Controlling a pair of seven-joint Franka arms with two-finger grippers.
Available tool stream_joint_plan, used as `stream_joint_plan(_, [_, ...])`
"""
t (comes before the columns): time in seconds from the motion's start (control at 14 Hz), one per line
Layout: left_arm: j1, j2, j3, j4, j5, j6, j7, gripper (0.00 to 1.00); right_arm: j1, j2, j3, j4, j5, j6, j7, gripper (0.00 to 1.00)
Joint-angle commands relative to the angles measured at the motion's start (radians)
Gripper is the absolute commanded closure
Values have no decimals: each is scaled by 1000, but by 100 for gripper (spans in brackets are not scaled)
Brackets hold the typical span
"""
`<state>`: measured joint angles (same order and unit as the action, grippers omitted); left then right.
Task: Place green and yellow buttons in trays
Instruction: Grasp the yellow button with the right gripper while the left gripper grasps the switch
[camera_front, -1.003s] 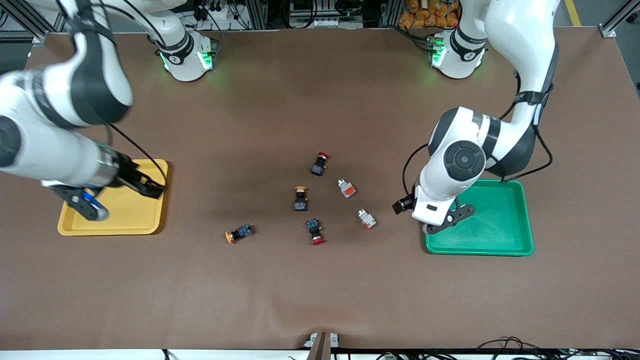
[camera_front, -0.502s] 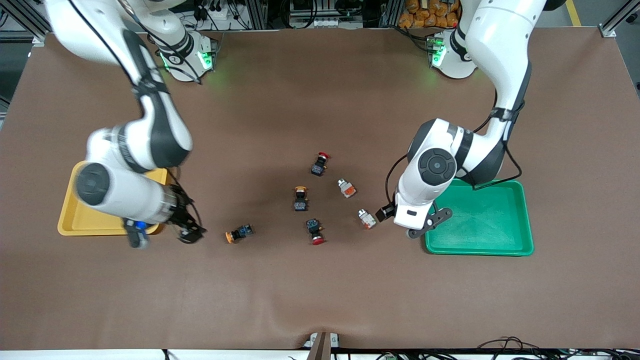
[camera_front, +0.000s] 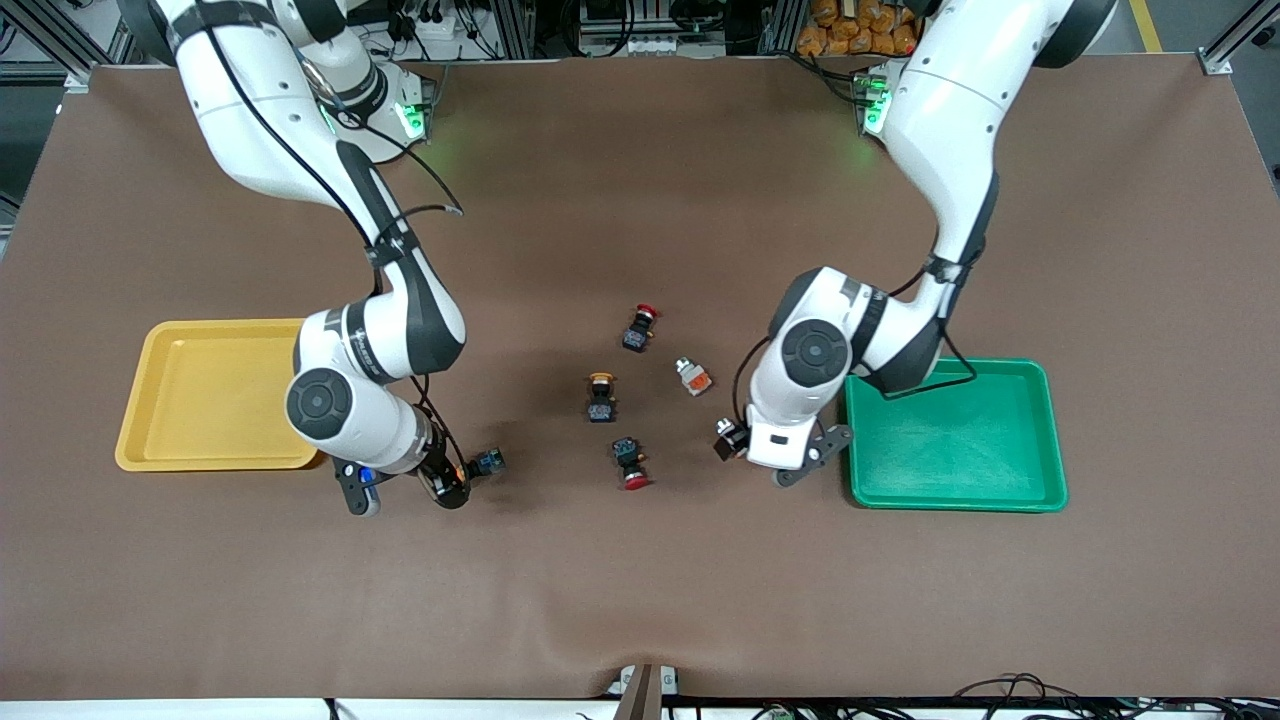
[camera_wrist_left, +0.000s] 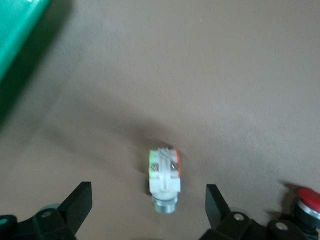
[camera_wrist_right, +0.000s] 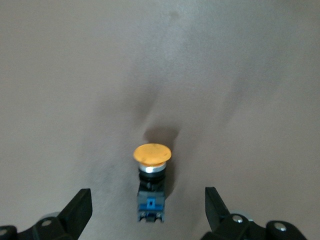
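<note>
With both sets of jaws apart, left gripper (camera_wrist_left: 149, 202) over a whitish button (camera_wrist_left: 164, 178) beside the green tray (camera_front: 955, 435), right gripper (camera_wrist_right: 149, 202) over a yellow-capped button (camera_wrist_right: 151, 175) near the yellow tray (camera_front: 215, 393), each should descend straight, centred, before closing.

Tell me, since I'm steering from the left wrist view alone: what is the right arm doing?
Observer: The right gripper hangs, fingers open, over an orange-capped button lying near the yellow tray.
Operator: Any whitish button besides mine?
Observer: Yes. A second whitish button lies farther from the front camera than the whitish button under your open left gripper.
Operator: Anything in the green tray?
Observer: No button shows in the green tray.
</note>
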<state>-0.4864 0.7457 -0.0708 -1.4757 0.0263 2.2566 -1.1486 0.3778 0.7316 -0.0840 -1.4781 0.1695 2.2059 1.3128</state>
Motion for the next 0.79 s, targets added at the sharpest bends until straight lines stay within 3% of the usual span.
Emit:
stream_joint_plan(0.0, [-43, 34, 16, 40, 41, -2, -40, 0, 9, 34, 0, 21, 18, 17, 5, 0])
stream_joint_plan(0.43, [-60, 98, 16, 55, 87, 29, -121, 1, 58, 75, 0, 18, 13, 93, 11, 0])
stream_joint_plan(0.57, [-61, 112, 16, 55, 87, 29, -129, 11, 76, 89, -2, 13, 10, 124, 11, 0])
stream_joint_plan(0.65, [-61, 113, 16, 55, 89, 34, -131, 22, 78, 89, -2, 13, 10, 123, 9, 0])
stream_joint_plan(0.72, [-60, 115, 16, 55, 87, 41, -131, 38, 76, 89, -2, 12, 8, 124, 5, 22])
